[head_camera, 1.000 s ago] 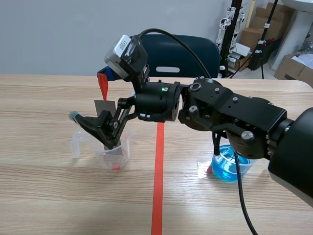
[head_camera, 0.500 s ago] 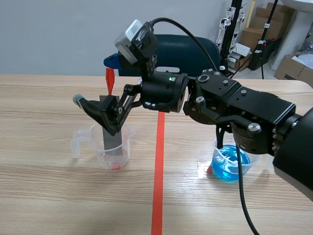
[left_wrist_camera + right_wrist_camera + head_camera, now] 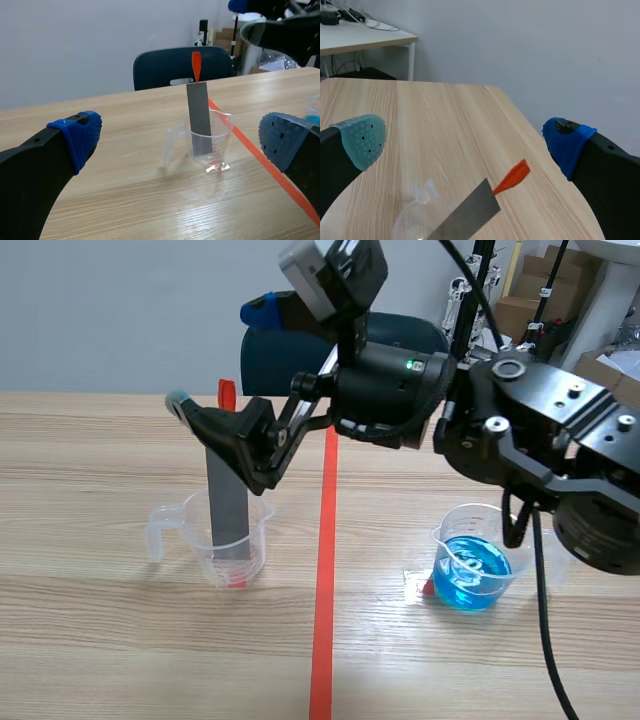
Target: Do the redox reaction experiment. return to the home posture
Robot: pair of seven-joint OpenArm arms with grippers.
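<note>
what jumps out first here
The big black right arm stretched past the middle, its gripper open near the top of a grey strip with a red tip. The strip stands in a clear beaker left of the red tape line; a beaker of blue liquid sits to its right.

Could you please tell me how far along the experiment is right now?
Done: the metal strip stands ungripped in the clear beaker. In hand: the right gripper hangs open above it; the left gripper is open too. Left: the right arm reaches across toward the beaker, so home posture seems pending.
</note>
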